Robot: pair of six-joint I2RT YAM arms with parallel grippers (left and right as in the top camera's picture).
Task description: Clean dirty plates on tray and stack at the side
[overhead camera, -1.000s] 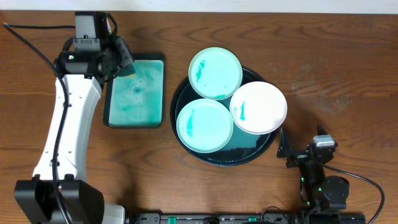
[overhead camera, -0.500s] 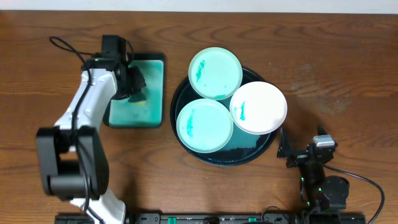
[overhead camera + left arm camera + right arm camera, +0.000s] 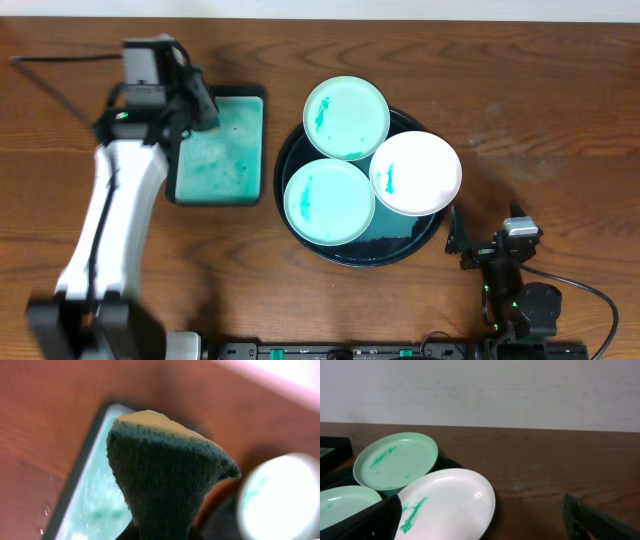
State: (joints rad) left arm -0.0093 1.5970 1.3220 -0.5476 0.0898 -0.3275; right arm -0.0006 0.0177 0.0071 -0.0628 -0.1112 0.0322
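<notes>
The left end effector grips the sponge over the small teal tray, and the dirty plates lie to its right on the big round tray, while the right end effector sits open near the white plate

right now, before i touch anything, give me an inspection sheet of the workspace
surface: brown wooden table
job's things: round tray holds upper mint plate, lower mint plate and white plate; each has a teal smear
clutter: rectangular teal tray, wet inside
hands: left hand shut on sponge, over the rectangular tray's far-left corner; right hand open, empty, beside the round tray
cables: left arm cable; right arm cable
surroundings: pale wall
</notes>
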